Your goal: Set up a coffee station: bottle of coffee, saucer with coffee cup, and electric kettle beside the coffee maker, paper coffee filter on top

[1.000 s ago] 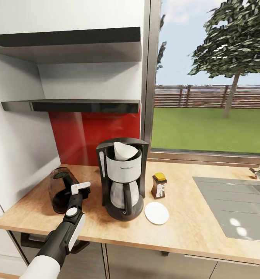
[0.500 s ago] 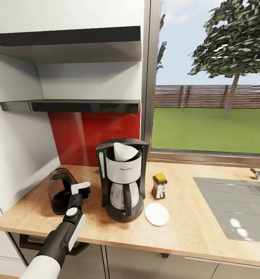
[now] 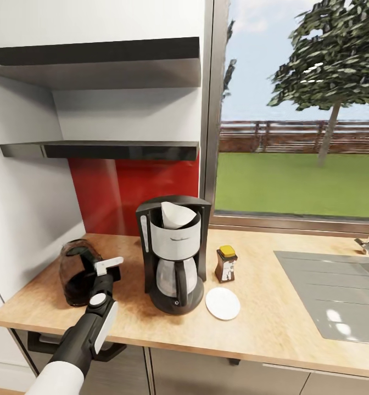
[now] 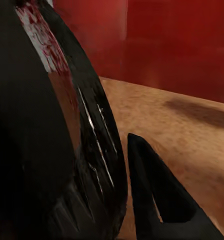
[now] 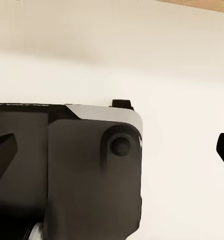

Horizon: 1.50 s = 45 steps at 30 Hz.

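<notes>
Head view: the counter (image 3: 272, 323) runs across the lower frame, with the steel sink (image 3: 338, 296) at the right edge. At centre stands the coffee maker (image 3: 173, 252), the white filter (image 3: 177, 215) sitting in its top. Just right of it are the coffee jar (image 3: 225, 264) and, nearer the front edge, the saucer (image 3: 222, 303), close to the machine's base. At lower left the kettle (image 3: 77, 272) is tilted over on the counter, leaning toward the wall. The left arm rises from the bottom left corner and its tool (image 3: 108, 267) is at the kettle's right side, against it; from here I cannot tell whether it is clamped. The thin shelf (image 3: 102, 149) at mid left is bare, the thicker slab (image 3: 96, 60) above it.

Left wrist view: the kettle's dark glass (image 4: 47, 140) covers the left half of the frame. One black finger (image 4: 157, 195) lies just beside its curved wall, at lower right. The other finger is hidden, so the grip cannot be judged. Wood counter (image 4: 182, 125) and a red backsplash (image 4: 157, 40) lie beyond.

Right wrist view: two dark fingertips (image 5: 2, 155) sit at the left and right edges, spread wide with nothing between them, over a grey and black robot part (image 5: 92, 170) and a pale surface.
</notes>
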Available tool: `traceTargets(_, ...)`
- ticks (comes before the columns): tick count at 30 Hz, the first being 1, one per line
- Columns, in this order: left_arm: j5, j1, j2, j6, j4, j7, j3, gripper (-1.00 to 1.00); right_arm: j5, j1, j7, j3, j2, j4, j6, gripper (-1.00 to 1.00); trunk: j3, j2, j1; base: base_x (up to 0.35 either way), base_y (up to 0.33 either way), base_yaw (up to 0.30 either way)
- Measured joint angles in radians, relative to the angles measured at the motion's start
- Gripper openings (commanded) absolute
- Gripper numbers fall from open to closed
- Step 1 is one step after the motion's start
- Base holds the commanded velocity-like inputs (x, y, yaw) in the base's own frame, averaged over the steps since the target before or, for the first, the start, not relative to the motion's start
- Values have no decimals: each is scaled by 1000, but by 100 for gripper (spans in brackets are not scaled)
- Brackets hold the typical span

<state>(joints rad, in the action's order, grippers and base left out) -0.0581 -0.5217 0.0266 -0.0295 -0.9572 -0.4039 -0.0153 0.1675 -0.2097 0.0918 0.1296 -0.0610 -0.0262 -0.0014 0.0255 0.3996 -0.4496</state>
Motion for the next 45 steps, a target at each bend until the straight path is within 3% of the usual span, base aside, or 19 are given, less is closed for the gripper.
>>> traceTargets(26,-4,0,-3,10,-16,2,5,-100,0,3,0,0,0,-1,0,100,0,0,0,0,0,0)
traceTargets(30,1,-6,-5,6,-20,27,2,-100,2,3,-1,-1,0,-1,-4,100,0,0,0,0,0,0)
traceTargets(34,4,-11,-42,-6,-19,189,1,-100,3,3,-3,-3,-1,-3,-6,100,0,0,0,0,0,0)
traceTargets(37,7,-13,-84,-30,-18,343,1,-100,3,3,-3,-5,-1,-2,-7,100,0,0,0,0,0,0)
traceTargets(42,7,-12,-178,-41,-7,562,2,-100,3,3,-3,-6,-1,-3,-7,100,0,0,0,0,0,0)
traceTargets(45,7,-12,-228,-40,-2,659,4,-100,3,3,-3,-6,-2,-3,-7,100,0,0,0,0,0,0)
